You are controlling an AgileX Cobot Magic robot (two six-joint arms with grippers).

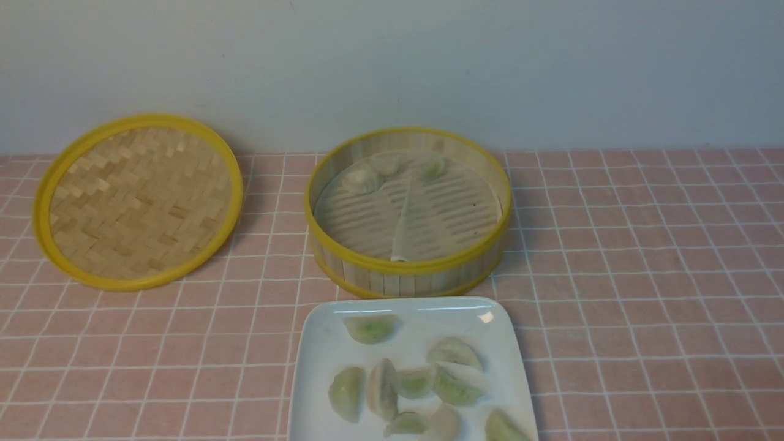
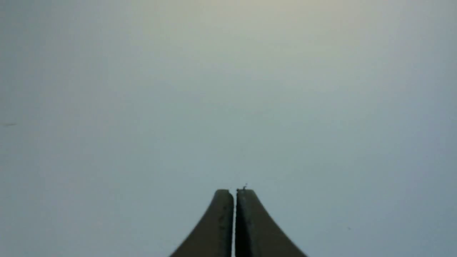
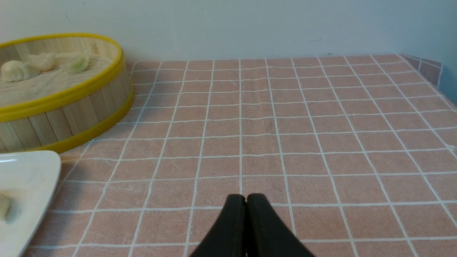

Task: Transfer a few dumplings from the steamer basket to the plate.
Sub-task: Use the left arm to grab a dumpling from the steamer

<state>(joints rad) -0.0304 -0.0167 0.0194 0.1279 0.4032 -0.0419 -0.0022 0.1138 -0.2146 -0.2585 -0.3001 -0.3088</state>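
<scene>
The bamboo steamer basket (image 1: pixel 409 264) stands mid-table with three dumplings (image 1: pixel 362 180) at the back of its slotted floor. Just in front of it, the white plate (image 1: pixel 318 343) carries several green-tinted dumplings (image 1: pixel 454 388). Neither arm shows in the front view. My left gripper (image 2: pixel 235 191) is shut and empty, and its view holds only a plain grey wall. My right gripper (image 3: pixel 246 196) is shut and empty over the pink checked cloth, to the right of the steamer basket (image 3: pixel 64 117) and of the plate corner (image 3: pixel 32 167).
The flat woven lid (image 1: pixel 139 201) with its yellow rim lies at the left of the steamer. A pink checked cloth (image 1: pixel 643 275) covers the table up to the grey back wall. The table's right edge (image 3: pixel 441 76) shows in the right wrist view.
</scene>
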